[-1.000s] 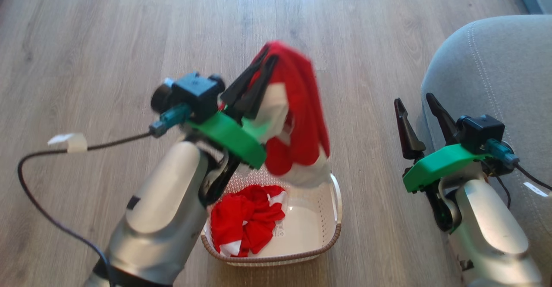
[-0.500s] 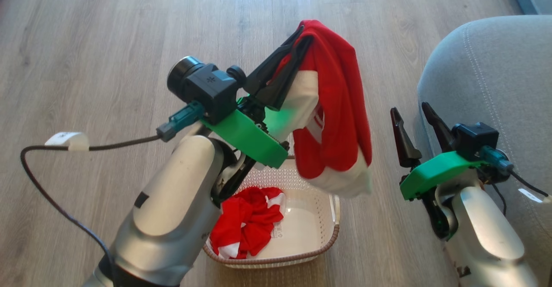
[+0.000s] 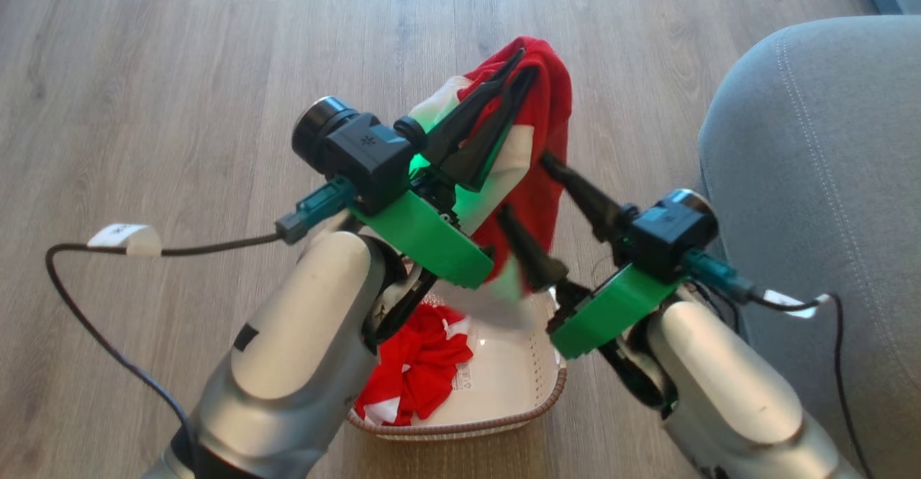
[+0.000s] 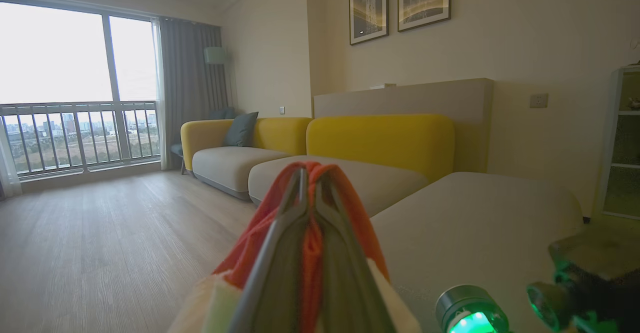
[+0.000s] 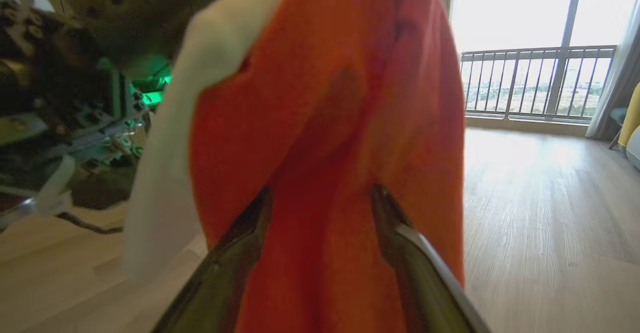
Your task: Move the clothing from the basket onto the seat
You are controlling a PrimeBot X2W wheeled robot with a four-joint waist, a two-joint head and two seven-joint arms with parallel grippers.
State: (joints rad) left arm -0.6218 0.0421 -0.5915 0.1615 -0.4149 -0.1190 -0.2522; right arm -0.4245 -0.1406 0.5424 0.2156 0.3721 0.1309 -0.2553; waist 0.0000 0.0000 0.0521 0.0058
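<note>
Two grippers in play. Left gripper (image 3: pixel 527 62) has its fingers pressed together, pinching a fold of a red garment (image 3: pixel 550 105) at its tips; the left wrist view confirms it, with red cloth (image 4: pixel 350 193) wrapped over both sides of the closed fingers (image 4: pixel 280 243) and a white panel lower down. From this pinch the garment hangs down past the gripper's green mount, and its lower white edge is blurred. Right gripper (image 3: pixel 524 183) reaches in from the side below the left one, with its fingers spread wide. In the right wrist view the hanging cloth (image 5: pixel 325 98) lies across the gap between the two fingers (image 5: pixel 235 268); it probably brushes them, but the frame is too soft to be sure of contact, and nothing is clamped. Below both grippers sits the basket (image 3: pixel 540 385), cream with a brown rim, on the wood floor (image 3: pixel 144 69). A second red garment (image 3: pixel 414 367) lies crumpled in the basket, on the side under the left forearm, and a paper label shows on the bare floor of the basket beside it. Just outboard of the right arm is the seat (image 3: pixel 813 141), grey with pale stitching, with no clothing on the part in view. A dark cable with a white tag (image 3: pixel 119 234) trails outboard from the left wrist.
</note>
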